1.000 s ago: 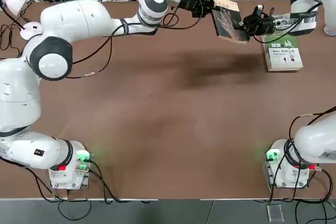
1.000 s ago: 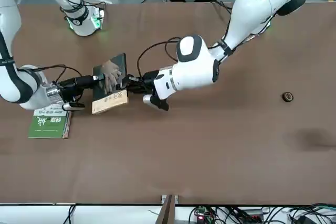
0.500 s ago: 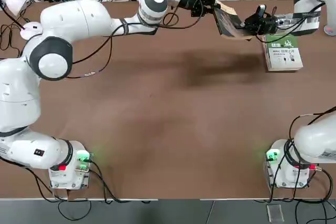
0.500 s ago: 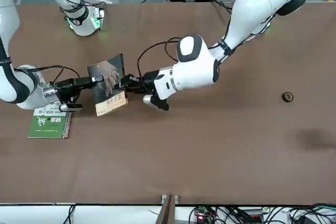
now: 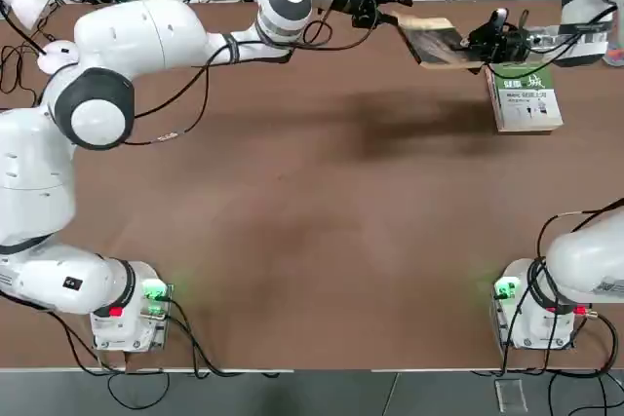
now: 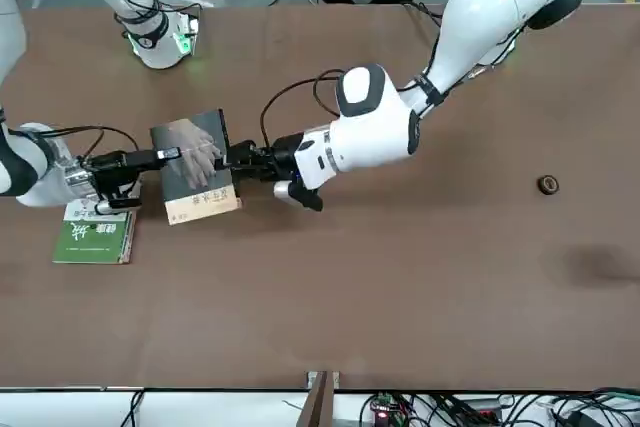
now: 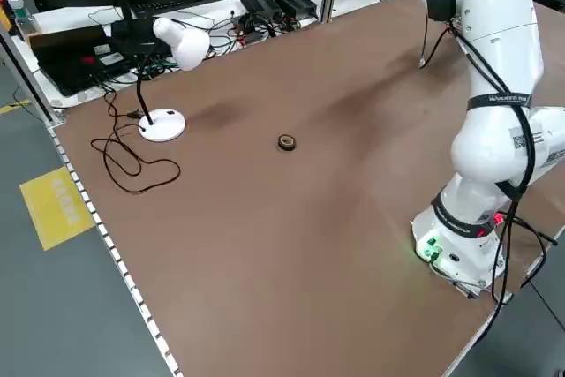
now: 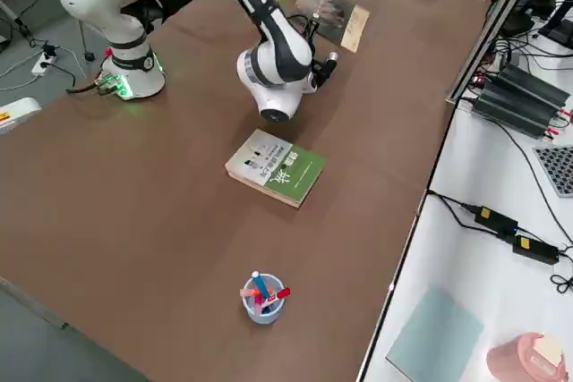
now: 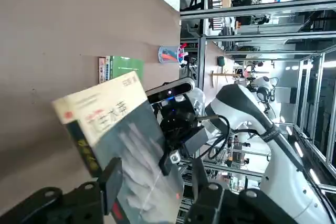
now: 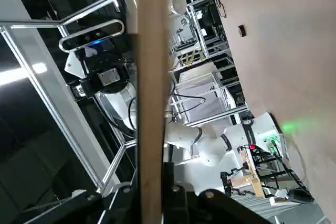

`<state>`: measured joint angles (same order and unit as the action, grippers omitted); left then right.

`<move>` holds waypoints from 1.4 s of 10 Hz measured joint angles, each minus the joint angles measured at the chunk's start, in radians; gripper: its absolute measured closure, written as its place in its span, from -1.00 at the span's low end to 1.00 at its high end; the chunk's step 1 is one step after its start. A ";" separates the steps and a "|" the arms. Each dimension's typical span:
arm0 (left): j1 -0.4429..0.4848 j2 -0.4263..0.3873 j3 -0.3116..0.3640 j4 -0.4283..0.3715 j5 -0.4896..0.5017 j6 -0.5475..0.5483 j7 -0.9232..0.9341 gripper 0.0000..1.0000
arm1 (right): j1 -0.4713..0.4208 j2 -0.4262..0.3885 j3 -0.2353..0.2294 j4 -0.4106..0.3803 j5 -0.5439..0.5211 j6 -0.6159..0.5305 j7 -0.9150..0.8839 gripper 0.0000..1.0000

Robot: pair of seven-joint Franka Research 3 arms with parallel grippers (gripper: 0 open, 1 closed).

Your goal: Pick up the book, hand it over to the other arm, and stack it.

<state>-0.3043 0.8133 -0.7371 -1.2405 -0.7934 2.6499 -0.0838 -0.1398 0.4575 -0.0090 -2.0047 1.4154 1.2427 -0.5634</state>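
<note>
The book (image 5: pixel 434 41) is a thin paperback with a dark cover showing a pale hand and a tan strip. It hangs steeply tilted above the table's far right part. My right gripper (image 5: pixel 481 44) is shut on its right edge; the book (image 10: pixel 152 77) stands edge-on between that gripper's fingers. My left gripper (image 5: pixel 393 2) is open just left of the book. In the left wrist view the book (image 9: pixel 121 129) lies beyond the spread fingers (image 9: pixel 110 182). From the front, the book (image 6: pixel 192 163) hangs between the right gripper (image 6: pixel 158 157) and the left gripper (image 6: pixel 238 156).
A thicker green-and-white book (image 5: pixel 525 97) lies flat on the table under the right gripper. A cup of pens (image 8: pixel 262 297) stands near the right edge. A small round object (image 6: pixel 547 184) and a white desk lamp (image 7: pixel 168 41) are at the table's left side.
My left gripper has opened and let go of the book. My right gripper has shut on it. The book has tipped steeper and shifted right, toward the green book.
</note>
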 joint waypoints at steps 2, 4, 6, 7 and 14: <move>0.000 0.000 -0.001 0.004 0.000 0.003 -0.001 -0.10 | -0.021 0.000 -0.018 0.008 -0.001 -0.012 0.006 0.67; -0.001 -0.001 -0.001 0.006 0.002 0.038 0.005 -0.16 | -0.063 0.000 -0.022 0.018 -0.019 -0.015 0.008 0.67; -0.002 -0.010 -0.001 0.007 0.012 0.068 0.007 -0.22 | -0.121 0.000 -0.023 0.052 -0.085 -0.020 0.005 0.67; -0.001 -0.016 0.000 0.008 0.032 0.075 0.007 -0.40 | -0.152 0.000 -0.024 0.076 -0.123 -0.026 0.001 0.67; 0.050 -0.127 0.154 0.002 0.315 -0.263 0.002 -1.00 | -0.309 0.116 -0.028 0.280 -0.309 -0.110 -0.041 0.67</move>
<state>-0.2541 0.6865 -0.5829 -1.2389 -0.4786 2.3873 -0.0819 -0.4488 0.5732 -0.0372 -1.7242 1.1064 1.1325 -0.6040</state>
